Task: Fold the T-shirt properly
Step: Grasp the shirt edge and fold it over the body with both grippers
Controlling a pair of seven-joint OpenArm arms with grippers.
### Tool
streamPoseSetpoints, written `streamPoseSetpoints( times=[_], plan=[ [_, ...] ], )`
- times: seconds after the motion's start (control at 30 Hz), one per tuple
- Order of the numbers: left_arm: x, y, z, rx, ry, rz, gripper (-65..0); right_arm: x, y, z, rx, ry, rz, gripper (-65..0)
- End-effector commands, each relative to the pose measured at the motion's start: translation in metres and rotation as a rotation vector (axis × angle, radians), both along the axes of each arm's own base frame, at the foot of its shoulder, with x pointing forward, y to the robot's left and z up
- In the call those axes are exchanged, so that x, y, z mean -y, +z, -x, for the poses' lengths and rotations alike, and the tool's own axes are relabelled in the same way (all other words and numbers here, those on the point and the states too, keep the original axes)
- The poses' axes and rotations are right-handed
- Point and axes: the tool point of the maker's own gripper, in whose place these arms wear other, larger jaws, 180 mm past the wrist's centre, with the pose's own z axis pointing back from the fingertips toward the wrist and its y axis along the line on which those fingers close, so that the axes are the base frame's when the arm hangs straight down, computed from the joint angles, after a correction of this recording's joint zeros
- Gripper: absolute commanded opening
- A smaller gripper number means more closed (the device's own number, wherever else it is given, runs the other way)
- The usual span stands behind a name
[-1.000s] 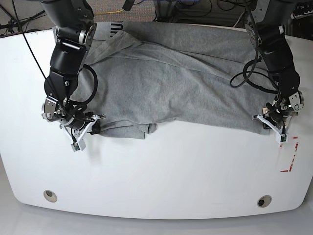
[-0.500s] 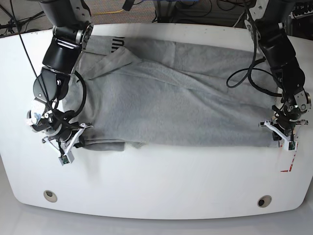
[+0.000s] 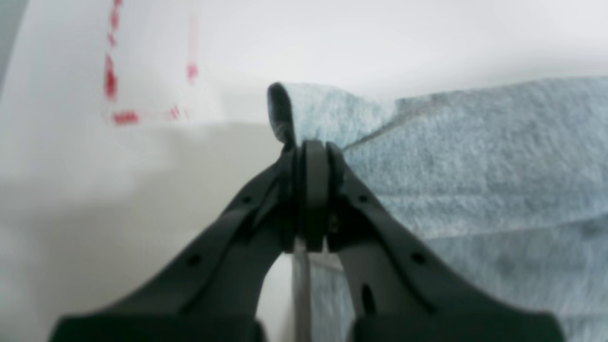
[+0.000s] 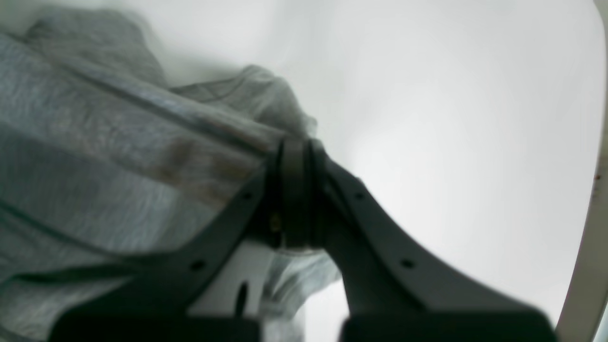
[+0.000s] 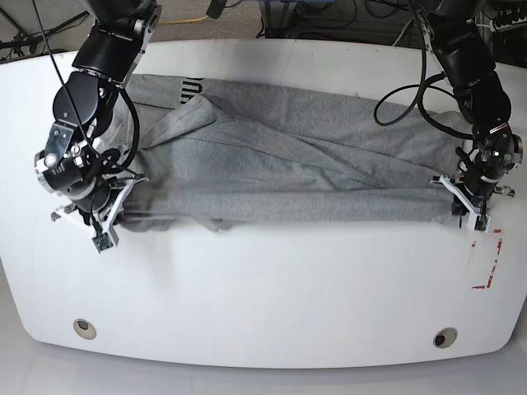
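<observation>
- The T-shirt (image 5: pixel 288 169) lies stretched wide across the white tabletop (image 5: pixel 263 288).
- The right hand (image 5: pixel 111 210) clamps its one end; the left hand (image 5: pixel 461 197) clamps the other.
- Red marks (image 5: pixel 487 263) lie near the left hand.

Our left gripper (image 3: pixel 311 156): jaws pressed together, pinching a fold of the T-shirt (image 3: pixel 475 156) at the tips; forearm angled down to it, wrist bent low. Our right gripper (image 4: pixel 294 152): jaws likewise closed, cloth bunched at and just behind the tips; elbow raised, wrist turned down. We hold the two arms spread wide apart, one at each end.
</observation>
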Motion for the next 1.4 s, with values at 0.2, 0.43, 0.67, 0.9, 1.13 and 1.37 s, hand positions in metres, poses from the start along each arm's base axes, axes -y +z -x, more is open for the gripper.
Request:
streamPoseSetpoints(
  times=[0.2, 0.43, 0.67, 0.9, 1.13, 1.37],
  plan=[
    [-0.02, 0.006, 0.033, 0.005, 0.012, -0.055, -65.0, 0.001, -0.016, 0.057, -0.024, -0.071, -0.019, -65.0],
    [-0.008, -0.022, 0.068, -0.098, -0.081, -0.062, -65.0, -0.003, -0.052, 0.109, -0.115, -0.142, -0.177, -65.0],
    [-0.008, -0.041, 0.094, -0.165, -0.086, -0.06, -50.6, -0.01, -0.066, 0.133, -0.163, -0.139, -0.238, -44.7],
    [-0.006, -0.009, 0.088, -0.117, -0.106, -0.135, -26.5, 0.019, -0.05, 0.13, -0.092, -0.223, -0.248, -14.1],
    [-0.003, 0.055, 0.069, 0.042, -0.087, -0.197, -26.5, 0.016, -0.029, 0.106, -0.008, -0.167, -0.288, -15.5],
    [0.031, 0.046, 0.066, 0.005, -0.134, -0.163, -26.5, -0.015, -0.027, 0.067, 0.008, -0.07, -0.345, -15.5]
  ],
)
